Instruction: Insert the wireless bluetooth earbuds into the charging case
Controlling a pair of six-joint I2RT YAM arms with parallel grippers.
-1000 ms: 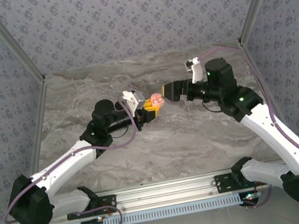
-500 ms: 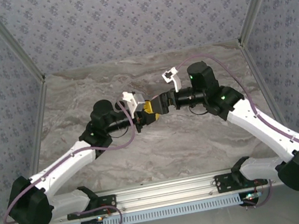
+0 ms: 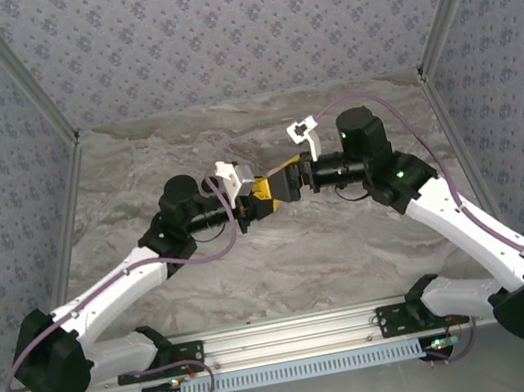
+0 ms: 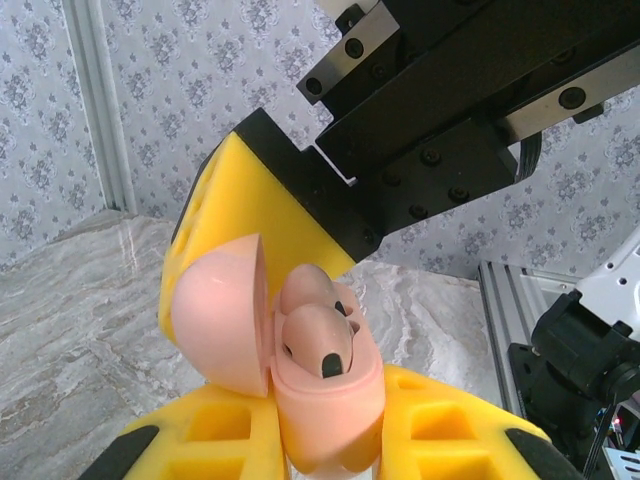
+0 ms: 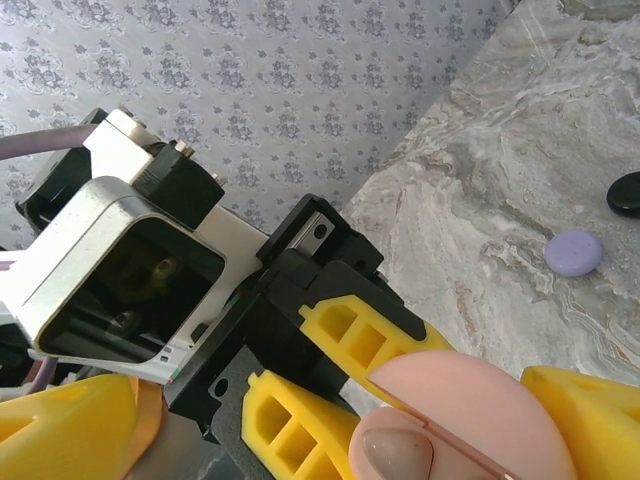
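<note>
Slippage worries us first. Our left hand (image 4: 330,455) is shut on the lower half of the pink case (image 4: 325,400) and holds it in the air above the table (image 5: 500,200). The lid (image 4: 225,320) stands swung back. Two pink earbuds (image 4: 318,345) lie in the wells with their dark tips up. Our right hand (image 3: 282,182) is spread wide, holds nothing, and straddles the lid. One of its yellow fingers (image 4: 240,205) sits right behind the lid, seemingly touching it.

If that finger pushes off-centre, we judge it could twist the smooth, rounded case in the left grip or knock it out. If the lid snaps down on a bud that rides high, the bud could jam or pop out and drop to the table. Both hands are crowded into one spot, so their fingers could also collide.

From above, the two hands cover the case, so we cannot see it there. We cannot tell whether the buds are fully seated or only resting in their wells. The hinge and the second right finger's contact with the lid are hard to make out. On the table far off lie a lilac puck (image 5: 573,252) and a black thing (image 5: 628,193). The frame edge cuts the black thing off, so we cannot name it.
</note>
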